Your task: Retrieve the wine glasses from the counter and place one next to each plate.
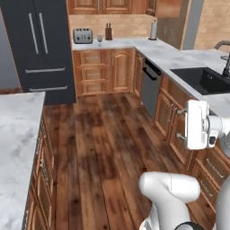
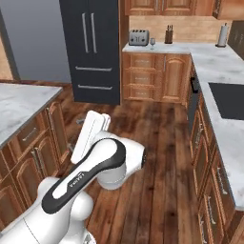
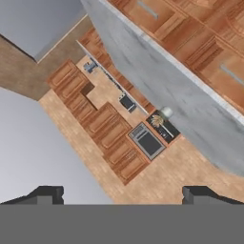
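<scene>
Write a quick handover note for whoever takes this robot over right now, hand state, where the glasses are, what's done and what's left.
Hand: open, holding nothing, seen in the hand view.
One small grey stemmed wine glass stands on the far white marble counter, between the silver toaster and the dark knife block. The robot is across the wooden floor from it.
Second glass and the plates: not spotted.
Done: nothing yet.
Left: drive to the counter, fetch each glass, set one beside each plate.

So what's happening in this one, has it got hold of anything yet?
Nothing is held yet. The white arm is folded up over the wooden floor, well short of the far counter. Its claw is open and empty. One wine glass stands on that counter between the toaster and the knife block, untouched.
</scene>
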{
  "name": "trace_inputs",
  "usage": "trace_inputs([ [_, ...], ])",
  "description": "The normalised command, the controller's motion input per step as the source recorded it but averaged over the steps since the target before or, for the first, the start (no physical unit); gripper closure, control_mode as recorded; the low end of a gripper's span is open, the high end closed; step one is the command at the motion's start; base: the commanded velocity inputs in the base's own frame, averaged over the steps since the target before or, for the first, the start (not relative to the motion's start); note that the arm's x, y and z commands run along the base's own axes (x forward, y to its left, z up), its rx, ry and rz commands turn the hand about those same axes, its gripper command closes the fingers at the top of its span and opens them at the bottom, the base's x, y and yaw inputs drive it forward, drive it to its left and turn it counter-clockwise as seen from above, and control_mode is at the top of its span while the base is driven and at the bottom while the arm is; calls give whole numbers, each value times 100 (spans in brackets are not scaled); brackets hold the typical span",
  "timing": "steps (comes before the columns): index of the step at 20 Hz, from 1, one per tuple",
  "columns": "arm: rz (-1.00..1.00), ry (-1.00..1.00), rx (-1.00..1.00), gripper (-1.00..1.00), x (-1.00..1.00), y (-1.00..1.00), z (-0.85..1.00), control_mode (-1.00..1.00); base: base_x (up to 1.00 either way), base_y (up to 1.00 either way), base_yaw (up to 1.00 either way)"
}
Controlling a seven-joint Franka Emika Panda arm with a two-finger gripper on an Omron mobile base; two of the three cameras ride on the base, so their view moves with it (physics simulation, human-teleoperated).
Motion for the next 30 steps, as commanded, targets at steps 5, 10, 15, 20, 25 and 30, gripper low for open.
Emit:
trace_inputs([
  [5,0,0,0,-100,0,0,0,100,100,-24,7],
  [10,0,0,0,-100,0,0,0,100,100,-24,16],
  [15,0,0,0,-100,0,0,0,100,100,-4,9],
  [20,0,0,0,-100,0,0,0,100,100,-1,1],
  [25,0,0,0,-100,0,0,0,100,100,0,0],
  [30,0,0,0,-100,0,0,0,100,100,8,0],
])
